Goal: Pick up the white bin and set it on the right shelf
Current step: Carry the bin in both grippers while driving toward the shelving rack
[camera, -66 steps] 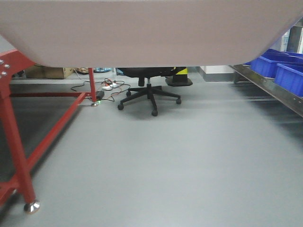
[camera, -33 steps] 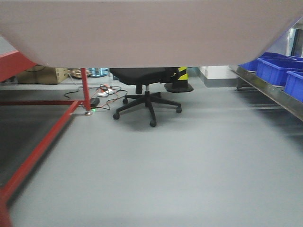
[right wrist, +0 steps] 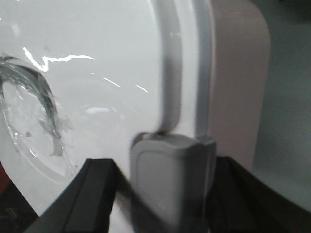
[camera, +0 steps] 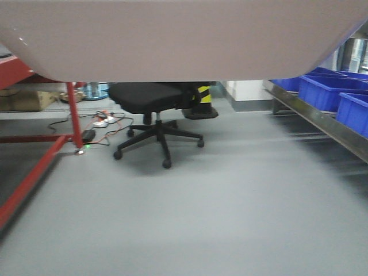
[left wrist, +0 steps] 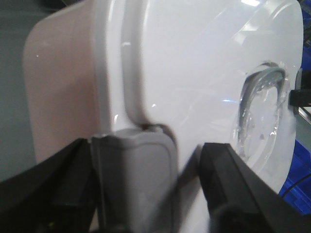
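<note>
Hold white bin [camera: 172,34] level; L gripper [left wrist: 146,187], R gripper [right wrist: 167,194] straddle latches [left wrist: 136,165] (clamped? cannot tell); approach right shelf [camera: 322,119] slowly.

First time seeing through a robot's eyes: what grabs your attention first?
The white bin dominates, filling the top of the front view and both wrist views. Beyond it, a black office chair stands on the grey floor, with blue crates at right.
</note>
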